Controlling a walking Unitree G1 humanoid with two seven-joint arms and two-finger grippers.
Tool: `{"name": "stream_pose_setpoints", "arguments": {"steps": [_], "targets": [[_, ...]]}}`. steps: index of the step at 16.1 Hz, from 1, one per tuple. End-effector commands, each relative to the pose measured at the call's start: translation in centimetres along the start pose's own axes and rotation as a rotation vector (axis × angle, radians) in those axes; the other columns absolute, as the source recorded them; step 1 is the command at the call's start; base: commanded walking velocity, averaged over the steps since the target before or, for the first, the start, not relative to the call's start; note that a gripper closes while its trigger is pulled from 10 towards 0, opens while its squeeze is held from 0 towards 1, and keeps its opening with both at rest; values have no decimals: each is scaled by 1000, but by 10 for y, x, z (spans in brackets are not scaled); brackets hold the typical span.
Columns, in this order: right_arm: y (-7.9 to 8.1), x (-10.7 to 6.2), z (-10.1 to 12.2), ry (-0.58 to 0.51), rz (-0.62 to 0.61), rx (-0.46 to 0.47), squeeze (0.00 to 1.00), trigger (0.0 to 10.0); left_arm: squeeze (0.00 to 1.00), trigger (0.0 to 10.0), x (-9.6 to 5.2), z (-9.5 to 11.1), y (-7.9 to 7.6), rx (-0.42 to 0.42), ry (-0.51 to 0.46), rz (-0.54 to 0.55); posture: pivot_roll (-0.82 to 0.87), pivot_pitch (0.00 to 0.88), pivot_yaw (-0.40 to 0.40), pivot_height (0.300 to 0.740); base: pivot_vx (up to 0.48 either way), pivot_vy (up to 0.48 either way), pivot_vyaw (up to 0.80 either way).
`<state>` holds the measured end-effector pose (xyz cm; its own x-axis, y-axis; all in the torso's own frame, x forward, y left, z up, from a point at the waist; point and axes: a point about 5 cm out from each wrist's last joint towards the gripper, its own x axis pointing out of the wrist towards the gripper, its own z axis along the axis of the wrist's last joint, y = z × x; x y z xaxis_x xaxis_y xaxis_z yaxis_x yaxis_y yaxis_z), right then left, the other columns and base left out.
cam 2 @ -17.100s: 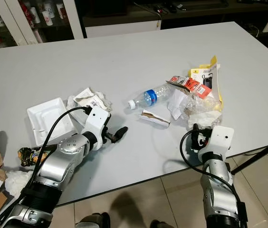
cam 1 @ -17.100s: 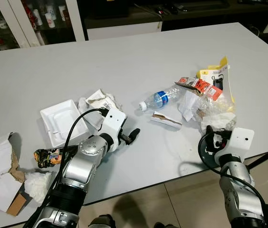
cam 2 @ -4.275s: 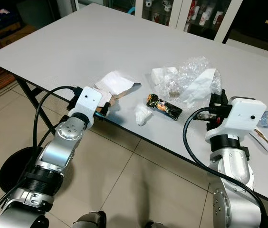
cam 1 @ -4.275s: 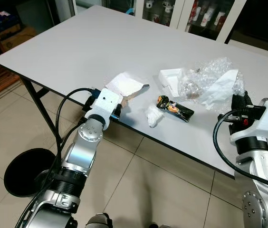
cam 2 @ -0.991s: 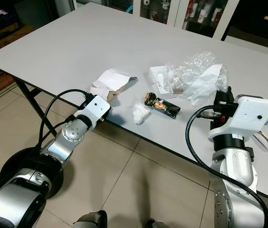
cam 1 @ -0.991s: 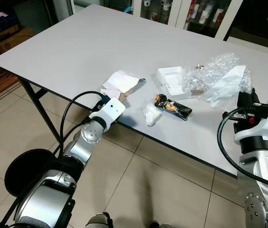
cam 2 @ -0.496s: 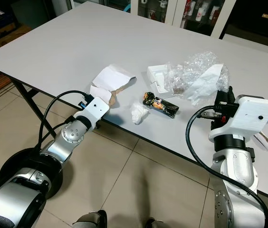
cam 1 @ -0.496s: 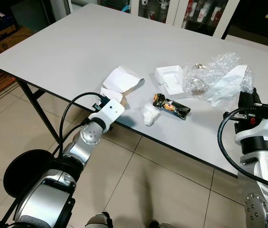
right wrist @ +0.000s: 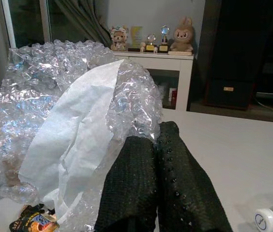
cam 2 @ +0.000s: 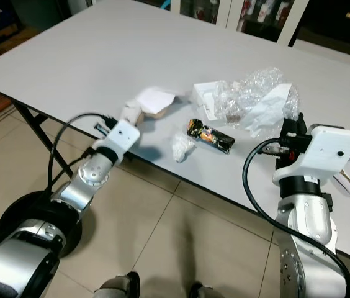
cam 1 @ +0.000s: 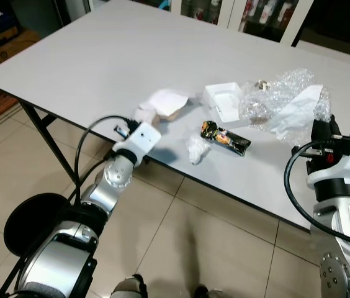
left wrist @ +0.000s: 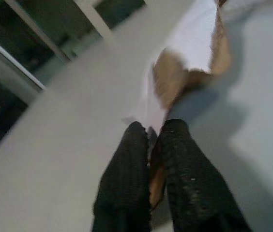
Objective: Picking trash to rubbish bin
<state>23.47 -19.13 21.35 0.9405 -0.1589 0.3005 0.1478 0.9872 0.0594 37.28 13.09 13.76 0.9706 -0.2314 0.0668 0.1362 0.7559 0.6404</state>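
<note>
Left wrist view: the left gripper (left wrist: 148,137) is seen pinched narrow on a corner of the torn white-and-brown paper envelope (cam 1: 164,103), which lies at the near edge of the grey table (cam 1: 100,56). The envelope is judged light, limp and easily torn, so a hold near a folded edge is advised. On the floor below, the round black rubbish bin (cam 1: 29,222) is placed. Farther along the table, the right gripper (right wrist: 154,145) is closed on the clear bubble wrap bundle (cam 1: 283,102), holding it up above the surface.
</note>
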Motion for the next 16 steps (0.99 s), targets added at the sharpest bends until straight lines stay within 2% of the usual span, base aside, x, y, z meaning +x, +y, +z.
{"name": "stream_pose_setpoints", "arguments": {"steps": [1,4,7,8,10,13,16], "targets": [[-5,-1,2,-8,-20,-21,0,10000,0,0,3,10,7,1,-47,47,150,157,-53,740,0,0,0],[-5,-1,3,-12,-19,-25,0,10000,0,0,7,26,23,-22,-130,157,150,154,-54,740,0,0,0],[-5,0,3,-14,-14,-27,0,10000,0,0,9,37,33,-143,-158,226,151,150,-62,740,0,0,0],[-6,1,3,-15,-14,-29,0,10000,0,0,8,46,35,-218,-186,236,153,147,-65,740,0,0,0],[-5,3,2,-16,-11,-30,0,10000,0,0,7,60,32,-284,-226,236,158,139,-73,740,0,0,0],[-3,6,2,-23,5,-31,0,10000,0,0,6,73,32,-325,-266,233,166,128,-82,740,0,0,0],[-2,9,3,-31,13,-32,0,10000,0,0,3,68,32,-339,-243,242,170,120,-86,740,0,0,0]]}}
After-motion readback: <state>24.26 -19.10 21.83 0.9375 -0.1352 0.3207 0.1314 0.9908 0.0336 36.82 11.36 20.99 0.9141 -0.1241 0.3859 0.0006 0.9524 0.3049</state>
